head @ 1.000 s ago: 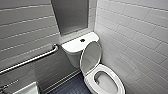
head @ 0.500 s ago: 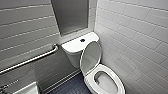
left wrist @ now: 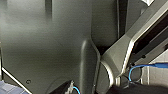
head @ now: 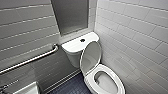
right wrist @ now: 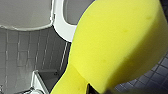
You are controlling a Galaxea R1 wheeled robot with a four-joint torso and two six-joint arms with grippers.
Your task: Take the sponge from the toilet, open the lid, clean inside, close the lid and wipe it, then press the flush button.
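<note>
Starting from the left of the head view, one metal grab bar [head: 30, 60] runs along the grey tiled wall, fixed there so that a person can hold it beside the toilet, and below it the corner of one white basin [head: 28, 89] comes into the picture. Further right stands the one toilet [head: 75, 48], pushed into the corner of the room with its tank against the wall. In the middle of the flat tank top sits the single flush button [head: 82, 40], placed where it can be pressed from above. The lid [head: 91, 56] is already raised and leans back against the front of the tank, so it keeps itself up and leaves the bowl free. The one ring-shaped seat [head: 113, 76] lies flat down on the rim, and the open bowl is inside it, so the inside can be reached for cleaning. As for the left gripper, it is open. In the right wrist view the one yellow sponge [right wrist: 115, 47] hangs in the air above the dark floor tiles [right wrist: 152, 75], close to the seat. Nothing else carries it, so the right gripper [right wrist: 100, 90] is probably closed around it, though its grip itself is hidden behind the foam
</note>
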